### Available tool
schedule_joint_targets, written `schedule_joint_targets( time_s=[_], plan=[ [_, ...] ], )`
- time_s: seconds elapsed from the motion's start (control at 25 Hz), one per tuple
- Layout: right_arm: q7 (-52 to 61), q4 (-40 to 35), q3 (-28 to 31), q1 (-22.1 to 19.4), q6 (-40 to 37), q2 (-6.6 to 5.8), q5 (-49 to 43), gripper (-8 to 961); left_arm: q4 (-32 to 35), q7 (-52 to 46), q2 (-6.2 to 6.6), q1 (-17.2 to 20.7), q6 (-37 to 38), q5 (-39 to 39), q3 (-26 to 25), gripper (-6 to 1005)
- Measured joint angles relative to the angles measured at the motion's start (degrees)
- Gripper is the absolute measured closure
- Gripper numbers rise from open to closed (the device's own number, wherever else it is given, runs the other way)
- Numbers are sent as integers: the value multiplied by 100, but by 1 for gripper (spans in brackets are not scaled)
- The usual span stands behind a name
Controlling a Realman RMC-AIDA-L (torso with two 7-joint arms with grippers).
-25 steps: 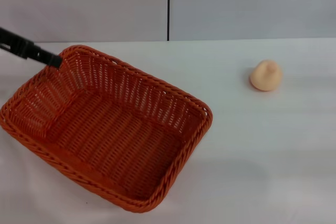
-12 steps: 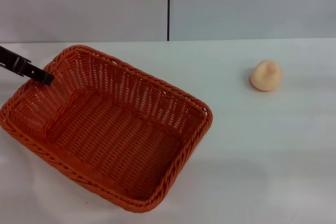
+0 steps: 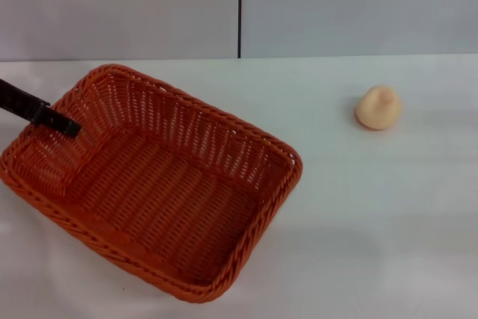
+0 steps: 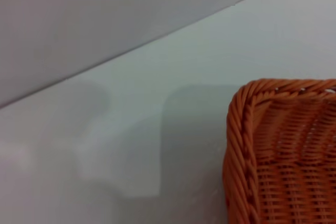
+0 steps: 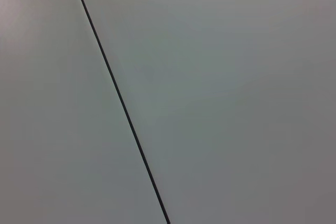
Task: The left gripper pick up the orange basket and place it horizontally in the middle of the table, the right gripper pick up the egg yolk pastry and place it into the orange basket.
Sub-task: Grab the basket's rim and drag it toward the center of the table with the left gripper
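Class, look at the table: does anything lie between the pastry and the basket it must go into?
Nothing visible does. Only bare table separates the pastry from the basket, which lies empty and open-topped. The left gripper sits at the basket's far-left rim, away from that path.

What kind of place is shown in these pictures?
Probably a robot test bench, not a home kitchen: a bare white table against a grey panelled wall, with only an orange basket, an egg yolk pastry and the left gripper.
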Motion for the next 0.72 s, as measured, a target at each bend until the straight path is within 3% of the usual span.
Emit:
schedule_joint_targets(
  time_s=[0.44, 0.72],
  plan=[
    [0, 0, 0, -19, 82, -2, 16, 368, 27, -183, -44, 42, 6, 211, 63, 464],
    [0, -1, 5, -13, 153, -10, 23, 368, 109, -198, -92, 49, 49, 236, 13, 691]
  ],
)
